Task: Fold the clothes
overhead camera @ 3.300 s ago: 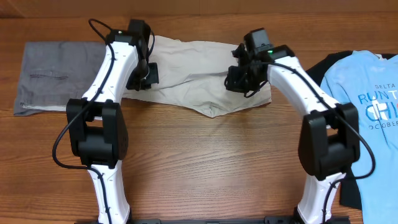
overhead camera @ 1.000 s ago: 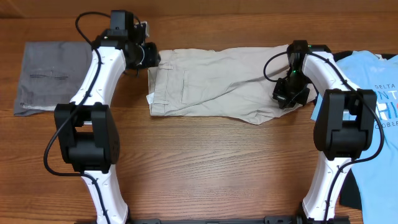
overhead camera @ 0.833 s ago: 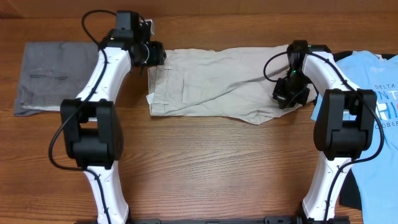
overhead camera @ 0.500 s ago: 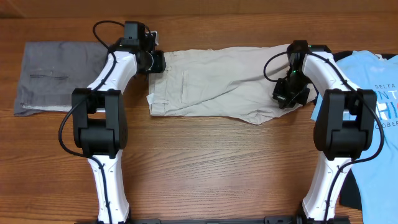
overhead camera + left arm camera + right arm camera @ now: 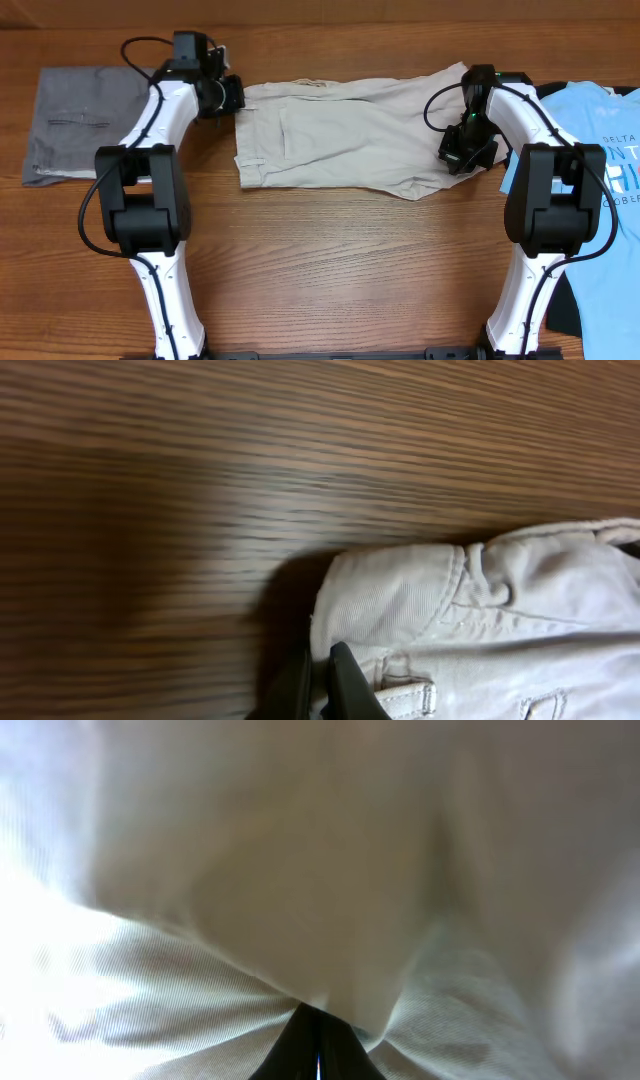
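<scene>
Pinching the waistband corner, the left hand point(image 5: 228, 97) is fully closed on the khaki trousers point(image 5: 340, 135). The right hand point(image 5: 462, 155) is likewise clamped on the leg ends. Between the hands the trousers lie stretched along the table point(image 5: 330, 260), seemingly leg on leg, with the cross folds not yet made. One khaki pair; beyond the left hand, one grey folded pair point(image 5: 80, 120); beyond the right, one blue T-shirt point(image 5: 590, 170).

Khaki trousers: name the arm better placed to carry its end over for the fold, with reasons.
Right, probably. The right gripper pinches the trousers at the leg end, which can swing over; the left gripper clamps the far waistband corner and can anchor it.
</scene>
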### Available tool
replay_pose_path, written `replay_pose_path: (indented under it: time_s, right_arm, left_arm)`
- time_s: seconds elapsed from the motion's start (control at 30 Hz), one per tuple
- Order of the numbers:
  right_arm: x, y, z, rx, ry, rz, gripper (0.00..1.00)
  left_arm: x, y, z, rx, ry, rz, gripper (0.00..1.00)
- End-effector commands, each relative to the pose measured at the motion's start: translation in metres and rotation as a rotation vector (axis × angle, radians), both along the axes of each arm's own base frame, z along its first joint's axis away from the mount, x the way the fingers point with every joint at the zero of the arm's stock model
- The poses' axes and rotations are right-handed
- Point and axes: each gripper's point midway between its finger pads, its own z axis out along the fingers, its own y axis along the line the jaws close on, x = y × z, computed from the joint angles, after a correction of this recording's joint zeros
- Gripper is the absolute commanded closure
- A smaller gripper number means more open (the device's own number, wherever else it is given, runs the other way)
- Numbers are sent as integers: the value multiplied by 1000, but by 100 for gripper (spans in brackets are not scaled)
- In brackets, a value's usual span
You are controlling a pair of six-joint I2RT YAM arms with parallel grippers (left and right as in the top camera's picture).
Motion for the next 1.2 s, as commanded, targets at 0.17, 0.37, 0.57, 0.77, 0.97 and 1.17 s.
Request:
replay_pose_path:
  time_s: [0.17,0.37,0.57,0.77,0.97,1.17]
  right_arm:
    - [-17,-9,-38,-33,88,-4,95]
    - [-17,-9,-38,-33,88,-4,95]
    - [-7,-3,-20,5,71,-10,96]
    - [48,25,64,179,-160,56,88]
    - [94,40,111,263,-368,82,82]
    - [109,80,93,385,-420,161,96]
  left_arm:
    - [7,18,25,33,-41,54,65]
    - [21,-2,79,-77,-155,-13,59]
    - [7,-20,146,-111,-217,-50,63]
    - [-38,-60,119,-116,-19,-118,65]
    - [-65,-113,51,-92,152,-215,67]
    - [-80,-150,6,-75,233,-289,77]
